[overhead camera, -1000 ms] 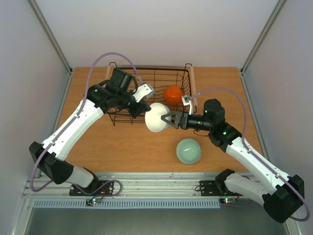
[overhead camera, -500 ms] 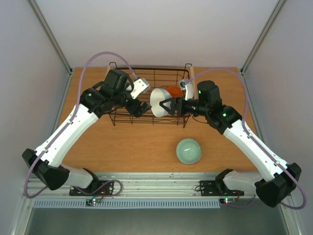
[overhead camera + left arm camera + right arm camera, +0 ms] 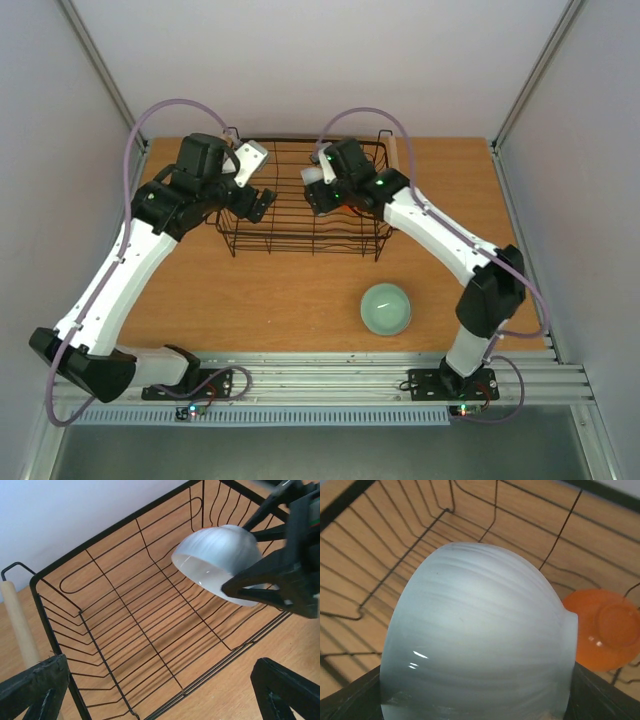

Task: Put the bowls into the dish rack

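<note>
Nearest you, the celadon bowl [image 3: 385, 308] sits mouth-up by the near edge of the counter [image 3: 270, 290], right of the middle. It is well apart from both arms and not yet loaded.

Farther back, against the middle of the far edge, stands the dish rack [image 3: 300, 225]. A second ago the white bowl [image 3: 218, 555] hung over the near edge of the rack, with a gripper at either side of it. Since then your right gripper [image 3: 318, 190] has carried it farther in. It now pinches the bowl, tilted mouth-down, above the rack floor about the middle. I judge it not yet set down, since its shadow lies apart from it on the wires.

Your left gripper [image 3: 262, 204] has let go and drawn back to the rack's left end, fingers spread wide with nothing between them. The orange bowl [image 3: 607, 630] lies upside down in the rack's right end, just beyond the white one.

So the handover looks finished, and what remains for this bowl is lowering it and releasing.
</note>
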Controlling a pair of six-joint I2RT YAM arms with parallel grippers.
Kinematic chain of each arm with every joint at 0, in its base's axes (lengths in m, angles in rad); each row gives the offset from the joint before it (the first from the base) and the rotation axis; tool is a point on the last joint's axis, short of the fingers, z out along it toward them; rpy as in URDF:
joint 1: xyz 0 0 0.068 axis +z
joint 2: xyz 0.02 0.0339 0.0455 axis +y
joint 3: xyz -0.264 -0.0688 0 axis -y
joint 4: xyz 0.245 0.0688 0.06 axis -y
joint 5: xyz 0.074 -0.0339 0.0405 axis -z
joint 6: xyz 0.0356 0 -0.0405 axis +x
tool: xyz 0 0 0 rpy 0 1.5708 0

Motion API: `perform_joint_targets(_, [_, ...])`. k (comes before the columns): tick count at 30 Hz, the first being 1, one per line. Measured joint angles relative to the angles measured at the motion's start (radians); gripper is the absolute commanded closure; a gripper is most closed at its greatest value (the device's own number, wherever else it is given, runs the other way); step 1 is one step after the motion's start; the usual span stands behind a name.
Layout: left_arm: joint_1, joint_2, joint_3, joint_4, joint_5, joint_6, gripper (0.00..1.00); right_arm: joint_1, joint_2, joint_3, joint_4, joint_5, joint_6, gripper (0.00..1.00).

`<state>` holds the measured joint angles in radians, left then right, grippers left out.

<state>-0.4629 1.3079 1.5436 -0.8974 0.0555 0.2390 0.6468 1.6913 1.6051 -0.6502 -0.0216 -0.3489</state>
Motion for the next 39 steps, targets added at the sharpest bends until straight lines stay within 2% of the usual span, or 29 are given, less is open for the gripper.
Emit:
perform_joint_targets(11, [0.063,-0.038,0.000,-0.002,0.055,-0.014,0.01,0.129,0.341,0.315,-0.032,0.386,-0.262,0.99])
perform_joint_targets(18, [0.064,-0.046,-0.002,-0.002,0.073,-0.022,0.01,0.164,0.547,0.437,-0.040,0.546,-0.377,0.99])
perform_joint_targets(26, [0.064,-0.054,-0.021,-0.001,0.093,-0.023,0.01,0.159,0.701,0.560,-0.045,0.674,-0.471,0.99])
perform_joint_targets(35, [0.065,-0.055,-0.035,-0.002,0.113,-0.023,0.01,0.159,0.832,0.705,-0.074,0.732,-0.514,0.98])
perform_joint_targets(37, [0.065,-0.058,-0.039,-0.002,0.116,-0.024,0.01,0.157,0.856,0.727,-0.084,0.745,-0.522,0.96])
perform_joint_targets(39, [0.066,-0.059,-0.041,-0.002,0.118,-0.024,0.01,0.154,0.870,0.734,-0.087,0.764,-0.528,0.90])
